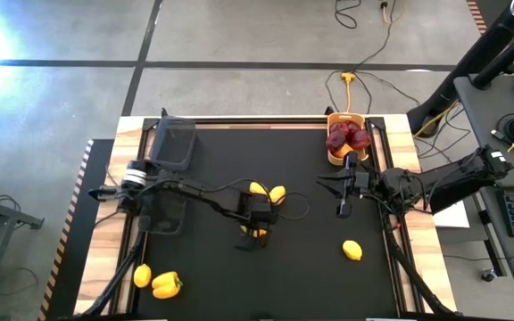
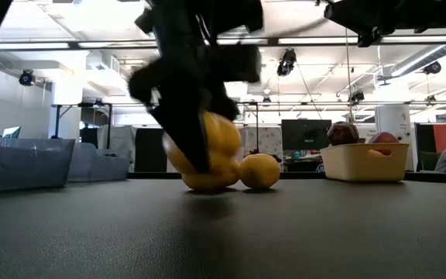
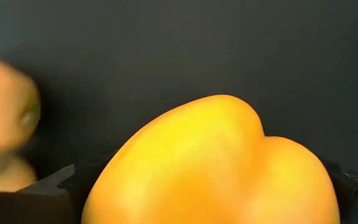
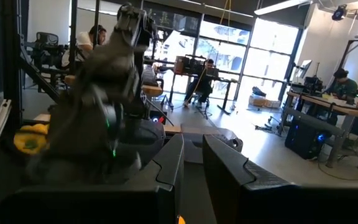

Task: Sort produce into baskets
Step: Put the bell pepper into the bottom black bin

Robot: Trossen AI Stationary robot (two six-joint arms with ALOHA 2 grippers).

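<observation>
Left gripper [image 1: 255, 231] at table [image 1: 302, 267] centre, fingers astride yellow bell pepper [image 3: 216, 168], grip not yet certain; pepper's long axis unclear. Right gripper [image 1: 343, 210] clenched, empty, near yellow-orange basket [image 1: 334, 157].

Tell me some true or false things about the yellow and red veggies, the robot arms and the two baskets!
1. The left gripper is around a yellow bell pepper. True.
2. The yellow-orange plastic basket holds lemons. False: it holds dark red produce.
3. The grey see-through plastic basket sits at the table's far left corner. True.
4. The right gripper carries a lemon. False: it is shut and holds nothing.
5. All yellow pieces are in baskets. False: a lone yellow lemon lies on the black table mat.
</observation>
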